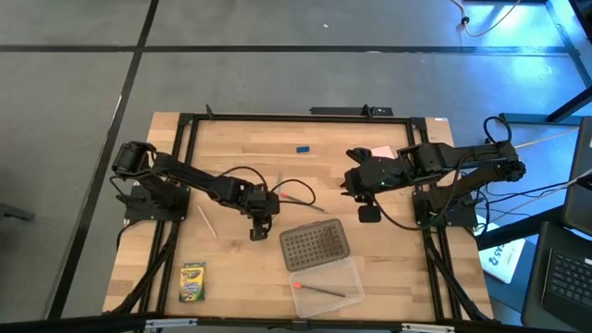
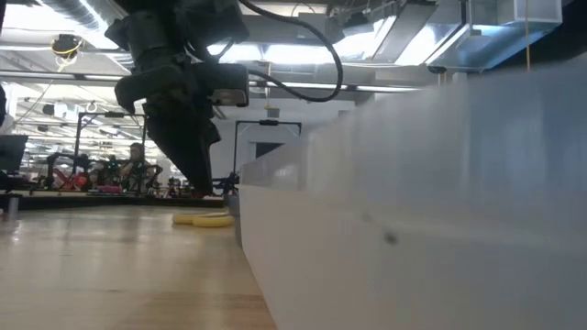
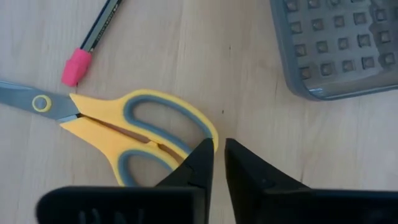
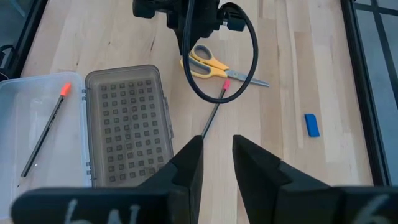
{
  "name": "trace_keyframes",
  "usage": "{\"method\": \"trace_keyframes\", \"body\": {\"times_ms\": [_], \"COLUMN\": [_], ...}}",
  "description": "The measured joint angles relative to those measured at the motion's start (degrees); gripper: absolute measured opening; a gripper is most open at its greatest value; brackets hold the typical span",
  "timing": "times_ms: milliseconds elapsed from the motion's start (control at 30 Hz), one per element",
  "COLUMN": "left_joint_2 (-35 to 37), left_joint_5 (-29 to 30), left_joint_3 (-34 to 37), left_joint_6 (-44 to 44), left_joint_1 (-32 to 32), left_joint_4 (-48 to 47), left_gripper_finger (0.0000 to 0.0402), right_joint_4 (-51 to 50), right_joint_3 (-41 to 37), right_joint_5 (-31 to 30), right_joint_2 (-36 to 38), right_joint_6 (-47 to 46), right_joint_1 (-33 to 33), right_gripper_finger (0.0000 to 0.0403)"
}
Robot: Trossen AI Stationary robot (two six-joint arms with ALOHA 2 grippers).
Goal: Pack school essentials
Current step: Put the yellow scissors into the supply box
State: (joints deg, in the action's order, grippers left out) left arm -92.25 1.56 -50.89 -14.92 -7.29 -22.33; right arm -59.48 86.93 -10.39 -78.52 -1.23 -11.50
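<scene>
Scissors (image 3: 134, 134) — yellow and grey; lid (image 4: 127, 121) — grey, dotted.

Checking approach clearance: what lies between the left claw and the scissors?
Nothing: in the left wrist view the left claw sits at the edge of the yellow-handled scissors' handle loop.

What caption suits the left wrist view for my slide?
Left pincer poised at the yellow-handled scissors, beside a pink-tipped pencil.
</scene>
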Motion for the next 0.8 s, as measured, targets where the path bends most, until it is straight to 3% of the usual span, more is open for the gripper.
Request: {"method": "trace_keyframes", "body": {"times_ms": [300,800], "left_joint_2": [-0.8,-6.2], "left_joint_5": [0.4,2.2], "left_joint_3": [0.0,0.0], "left_joint_6": [0.4,0.5], "left_joint_1": [-0.3,-0.2], "left_joint_4": [0.7,4.4], "left_gripper_finger": [0.0092,0.0093], "right_joint_4": [0.0,-0.3], "right_joint_3": [0.0,0.0], "right_joint_5": [0.0,0.0], "right_joint_2": [0.0,0.0], "right_joint_6": [0.0,0.0], "right_joint_1": [0.0,0.0], "right_gripper_finger": [0.009,0.009]}}
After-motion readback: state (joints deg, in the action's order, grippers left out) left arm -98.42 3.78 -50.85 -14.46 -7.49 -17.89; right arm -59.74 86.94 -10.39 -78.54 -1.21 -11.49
